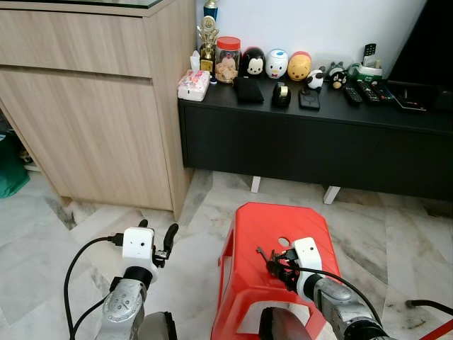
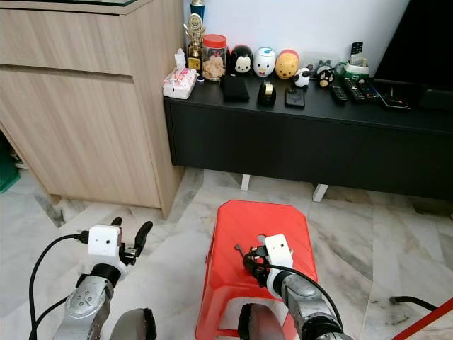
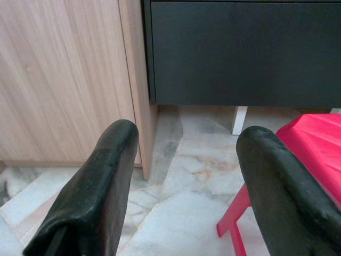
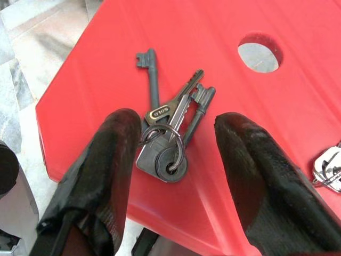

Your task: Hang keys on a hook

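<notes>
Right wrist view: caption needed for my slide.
Open right gripper straddles the key bunch lying on the red stool.

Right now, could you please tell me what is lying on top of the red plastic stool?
On the red plastic stool lies a bunch of dark metal keys on a ring, between the open fingers of the right gripper. A second, silvery item at the edge is too cropped to identify.

The word "SOLO" is stamped on the head of one key [image 4: 166,111] in the bunch.
</notes>
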Available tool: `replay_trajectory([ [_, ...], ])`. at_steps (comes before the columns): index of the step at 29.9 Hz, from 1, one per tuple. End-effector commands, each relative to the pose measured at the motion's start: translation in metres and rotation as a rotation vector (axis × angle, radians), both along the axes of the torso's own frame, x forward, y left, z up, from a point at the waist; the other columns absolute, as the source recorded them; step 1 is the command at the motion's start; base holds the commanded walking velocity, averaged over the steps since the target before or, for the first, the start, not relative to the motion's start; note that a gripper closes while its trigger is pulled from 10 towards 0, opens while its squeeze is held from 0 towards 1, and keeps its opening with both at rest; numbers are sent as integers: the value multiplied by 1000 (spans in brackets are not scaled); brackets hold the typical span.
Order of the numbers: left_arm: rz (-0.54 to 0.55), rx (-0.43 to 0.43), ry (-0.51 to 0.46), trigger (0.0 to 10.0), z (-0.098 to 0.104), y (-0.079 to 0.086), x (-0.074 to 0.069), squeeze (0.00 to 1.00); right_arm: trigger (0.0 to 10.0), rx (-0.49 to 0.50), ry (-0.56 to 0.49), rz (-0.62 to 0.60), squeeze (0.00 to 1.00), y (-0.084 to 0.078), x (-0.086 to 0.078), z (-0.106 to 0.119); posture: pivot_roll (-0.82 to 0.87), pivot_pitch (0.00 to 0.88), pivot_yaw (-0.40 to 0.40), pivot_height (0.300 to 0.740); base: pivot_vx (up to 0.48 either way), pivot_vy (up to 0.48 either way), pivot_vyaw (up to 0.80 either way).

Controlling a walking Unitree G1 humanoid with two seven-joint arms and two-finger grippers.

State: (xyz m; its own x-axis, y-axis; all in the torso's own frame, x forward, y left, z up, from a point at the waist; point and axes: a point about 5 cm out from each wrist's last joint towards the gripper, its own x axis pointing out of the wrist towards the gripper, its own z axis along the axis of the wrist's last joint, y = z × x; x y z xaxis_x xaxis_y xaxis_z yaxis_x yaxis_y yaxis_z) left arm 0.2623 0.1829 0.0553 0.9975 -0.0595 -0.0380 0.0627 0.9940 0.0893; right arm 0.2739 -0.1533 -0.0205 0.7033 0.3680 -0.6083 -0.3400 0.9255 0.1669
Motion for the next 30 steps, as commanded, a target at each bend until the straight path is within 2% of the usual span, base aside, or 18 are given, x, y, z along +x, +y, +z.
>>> replay_trajectory([
  [1, -9, 11, 36, 10000, -6, -1, -3, 0, 10000, -10, 11, -1, 0, -3, -1, -1, 50, 0, -92, 586, 0, 0, 0],
  [18, -18, 25, 34, 10000, -5, -3, -2, 0, 10000, 2, 47, -7, 0, 1, -13, -11, 55, 0, -89, 586, 0, 0, 0],
  [24, -9, 34, 23, 10000, -4, -1, -2, 0, 10000, 22, 8, -14, 0, 3, -11, -9, 57, 0, -89, 586, 0, 0, 0],
  [30, -11, 34, 28, 10000, -5, -2, -2, 0, 10000, 15, 19, -7, 0, 4, -13, -10, 59, 0, -89, 586, 0, 0, 0],
])
